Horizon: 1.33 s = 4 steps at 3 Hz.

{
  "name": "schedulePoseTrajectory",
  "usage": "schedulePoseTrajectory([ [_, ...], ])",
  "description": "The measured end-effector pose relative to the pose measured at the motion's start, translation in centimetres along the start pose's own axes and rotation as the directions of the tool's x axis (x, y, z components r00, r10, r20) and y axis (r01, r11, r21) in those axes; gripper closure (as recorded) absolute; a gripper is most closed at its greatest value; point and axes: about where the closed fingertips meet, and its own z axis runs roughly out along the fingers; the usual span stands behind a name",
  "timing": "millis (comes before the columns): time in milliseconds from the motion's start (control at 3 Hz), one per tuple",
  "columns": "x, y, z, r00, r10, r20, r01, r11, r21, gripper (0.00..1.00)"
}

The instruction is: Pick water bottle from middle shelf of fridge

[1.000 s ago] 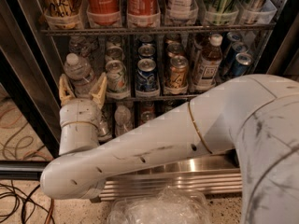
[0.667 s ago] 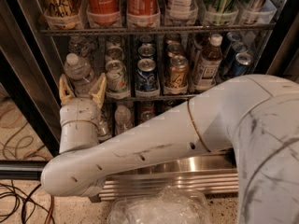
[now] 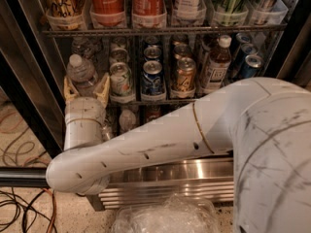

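The water bottle [image 3: 81,72], clear and ribbed with a white cap, stands at the left end of the middle shelf [image 3: 160,102] of the fridge [image 3: 30,86]. My gripper [image 3: 86,89] reaches in from below. Its tan fingers [image 3: 103,87] are open around the bottle's lower body, not shut on it. My white arm [image 3: 160,140] crosses the lower part of the view and hides most of the lowest rack.
Cans [image 3: 152,76] and an amber-drink bottle [image 3: 216,64] fill the shelf to the right. Coca-Cola cans [image 3: 107,4] stand on the rack above. A second clear bottle [image 3: 82,45] stands behind. The steel base [image 3: 170,181], crinkled plastic [image 3: 165,217] and floor cables [image 3: 19,208] lie below.
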Motion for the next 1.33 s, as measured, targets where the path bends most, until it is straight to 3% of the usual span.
schedulePoseTrajectory([
  [1000,1.2,-0.2,3.0,1.0,-0.007,-0.004,0.007,0.9999,0.014,0.32],
  [1333,1.2,-0.2,3.0,1.0,-0.007,-0.004,0.007,0.9999,0.014,0.51],
])
